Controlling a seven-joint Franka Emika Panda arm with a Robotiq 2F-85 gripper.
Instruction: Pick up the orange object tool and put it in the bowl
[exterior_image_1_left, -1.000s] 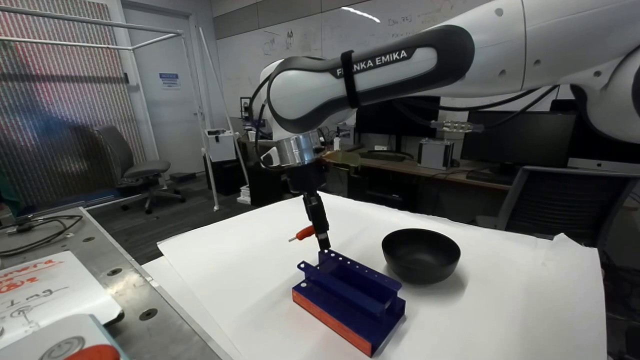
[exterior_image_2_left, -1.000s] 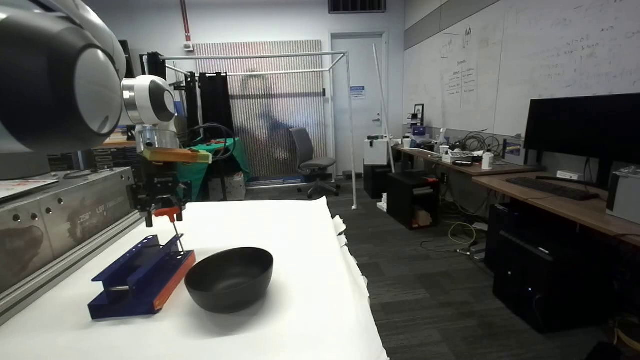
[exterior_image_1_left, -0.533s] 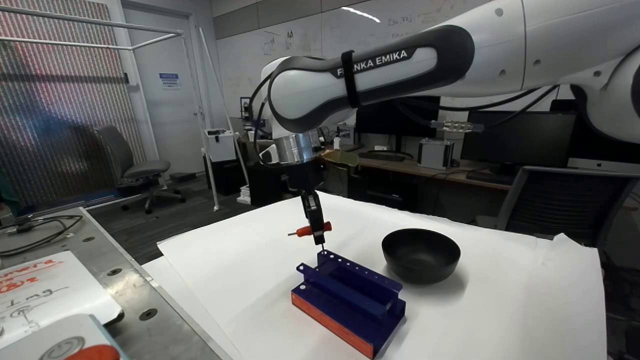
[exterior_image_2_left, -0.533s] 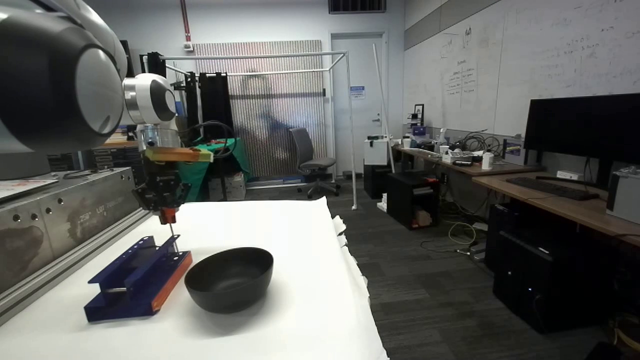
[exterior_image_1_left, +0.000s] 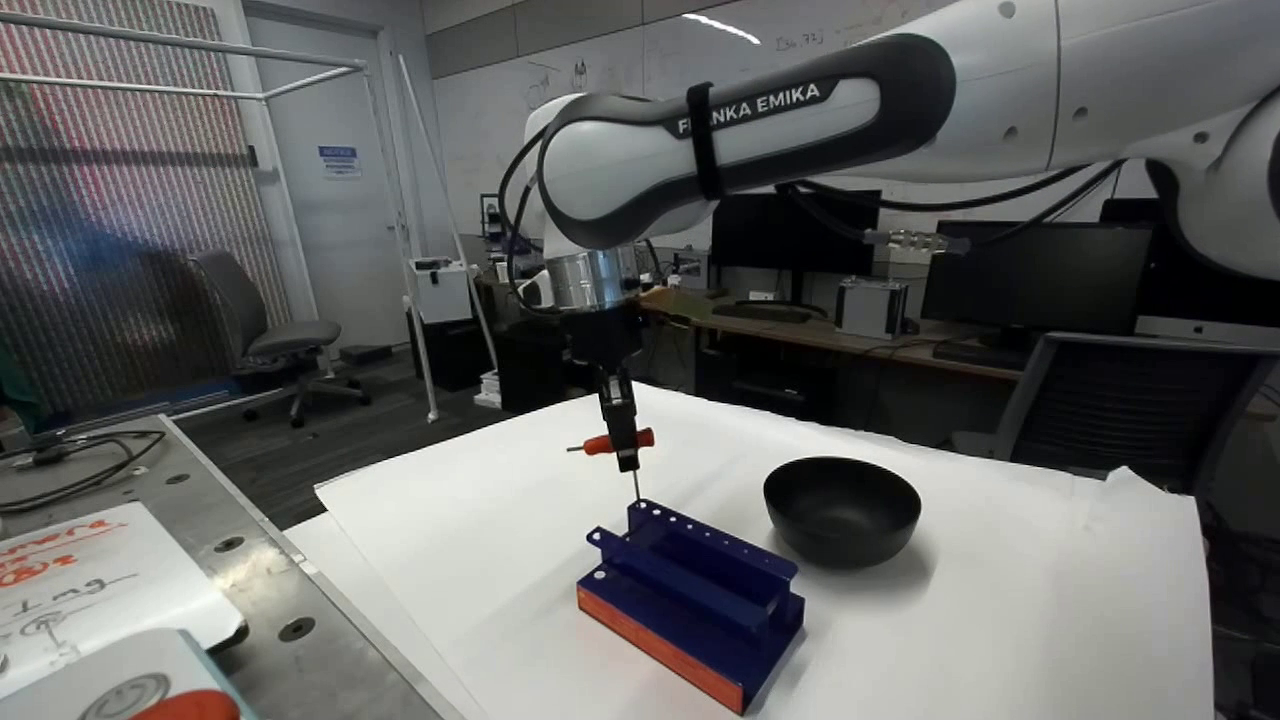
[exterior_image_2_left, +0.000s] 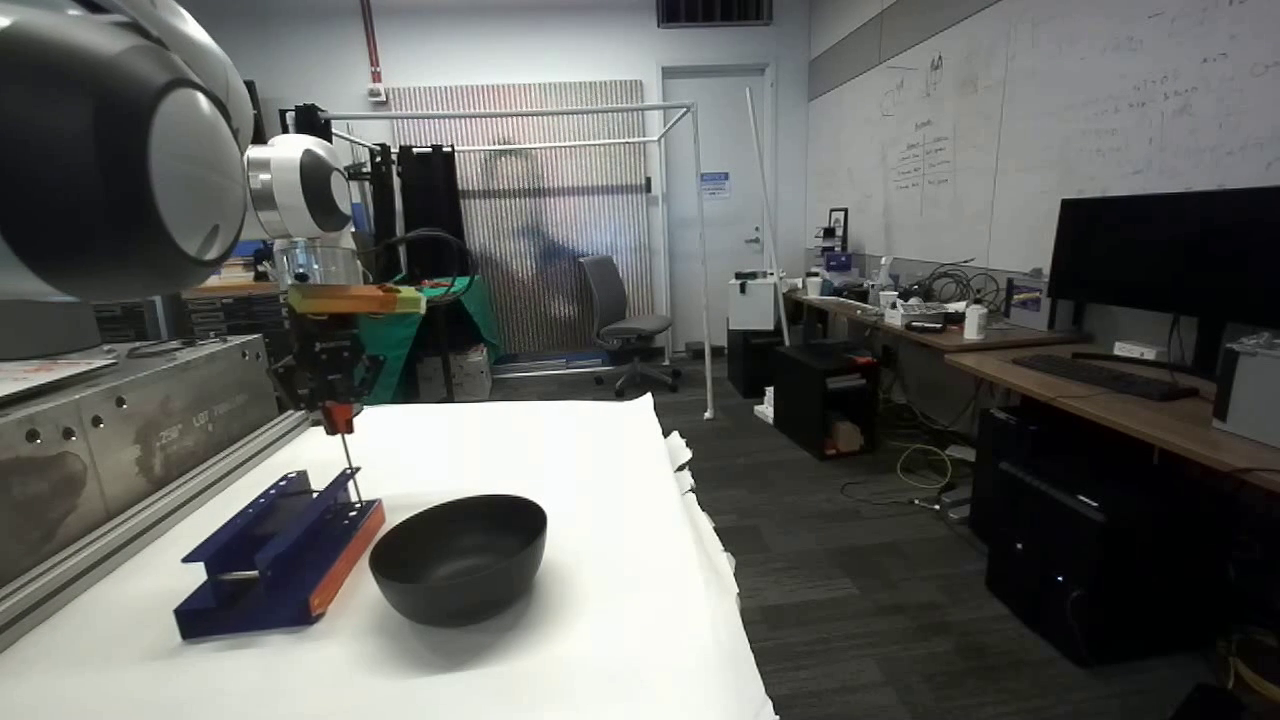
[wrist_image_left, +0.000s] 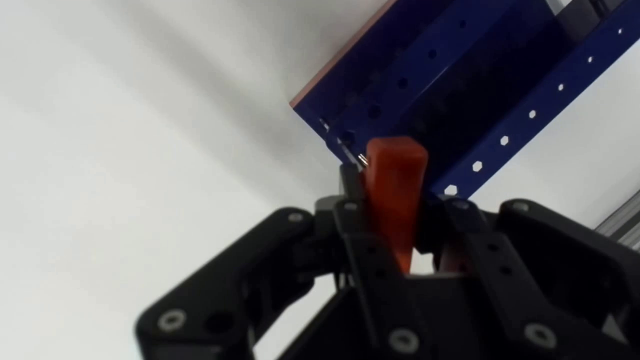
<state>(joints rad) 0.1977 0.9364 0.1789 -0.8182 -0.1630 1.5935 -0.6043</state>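
Orange tool (wrist_image_left: 397, 175): held over one end of the blue rack (exterior_image_1_left: 690, 590), its thin shaft running down to it; I can't make out whether the tip is clear.
Grip: my gripper (exterior_image_1_left: 627, 463) is clamped on the tool, a jaw on either side, apart only by its thickness.
Covered part: in an exterior view the jaws hide the middle of the handle (exterior_image_1_left: 594, 446), with orange showing on both sides of them.
Wrist view: cuts the rack off at the top and right, and blurs the jaws up close.
Arm (exterior_image_1_left: 760, 145): runs out past the border in both exterior views.
White sheet (exterior_image_1_left: 1050, 600): reaches well past the black bowl (exterior_image_1_left: 842, 550) to a ragged edge on one side; on another it runs up beside the metal bench (exterior_image_1_left: 320, 670).
Gap: rack and bowl stand near each other but apart, a strip of sheet between them.
Bowl inside: what shows is plain and dark; in an exterior view the near wall (exterior_image_2_left: 465, 605) hides part of the bottom.
Rack trough: dark between two drilled rails, so I can't read its floor; in an exterior view a metal rod (exterior_image_2_left: 238, 576) crosses one end.
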